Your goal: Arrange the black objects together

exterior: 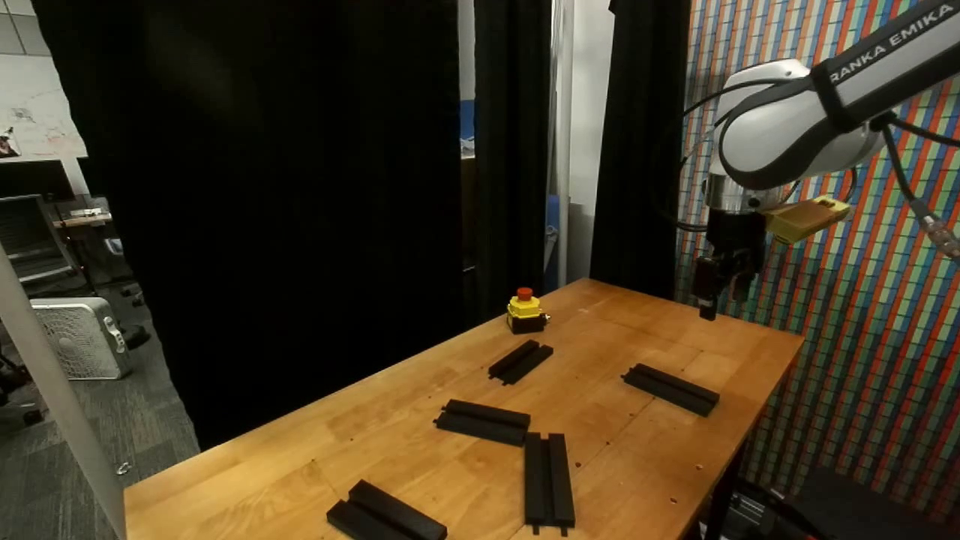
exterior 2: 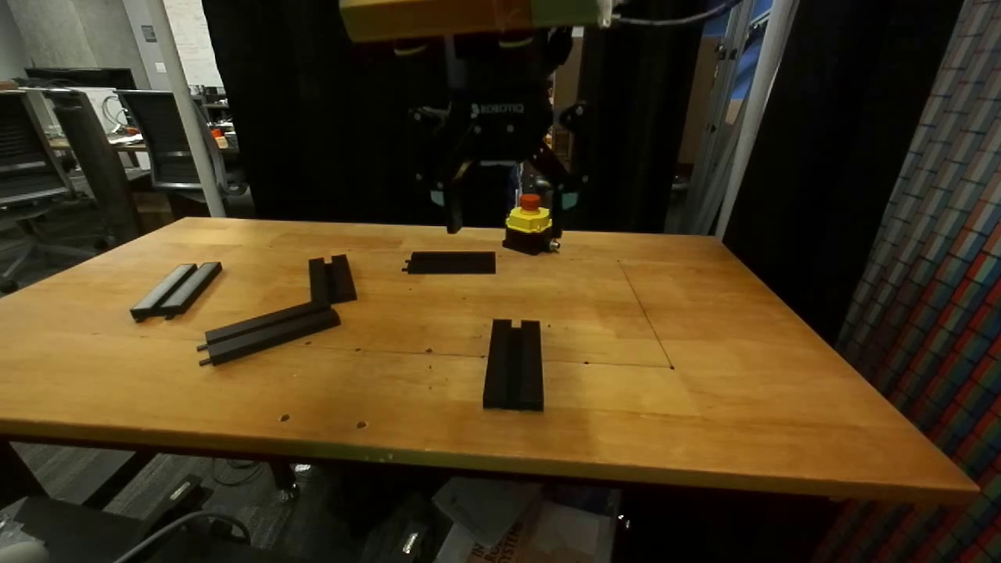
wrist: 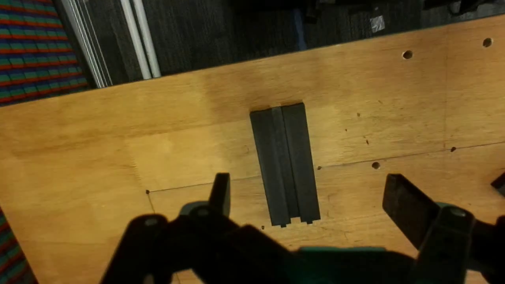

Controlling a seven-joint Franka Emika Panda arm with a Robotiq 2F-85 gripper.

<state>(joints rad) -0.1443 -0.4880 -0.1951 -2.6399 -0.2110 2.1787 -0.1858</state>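
Observation:
Several flat black bars, each grooved lengthwise, lie apart or nearly so on the wooden table. One bar [exterior: 670, 389] lies alone towards the table's near end by the robot; it also shows in the wrist view [wrist: 303, 157] and an exterior view [exterior 2: 496, 364]. A far bar [exterior: 521, 362] lies near the emergency button. A middle bar [exterior: 484, 421] and a long-lying bar [exterior: 559, 480] meet or nearly meet at their ends. Another bar [exterior: 386, 514] lies farthest off. My gripper [wrist: 307, 189] is open and empty, high above the table; both exterior views show it [exterior: 724, 298] [exterior 2: 505, 223].
A yellow emergency button with a red top [exterior: 525, 309] stands at the table's back edge. Black curtains [exterior: 262, 187] hang behind the table [exterior: 622, 315]. A patterned wall covering [exterior: 862, 337] hangs past the table's end.

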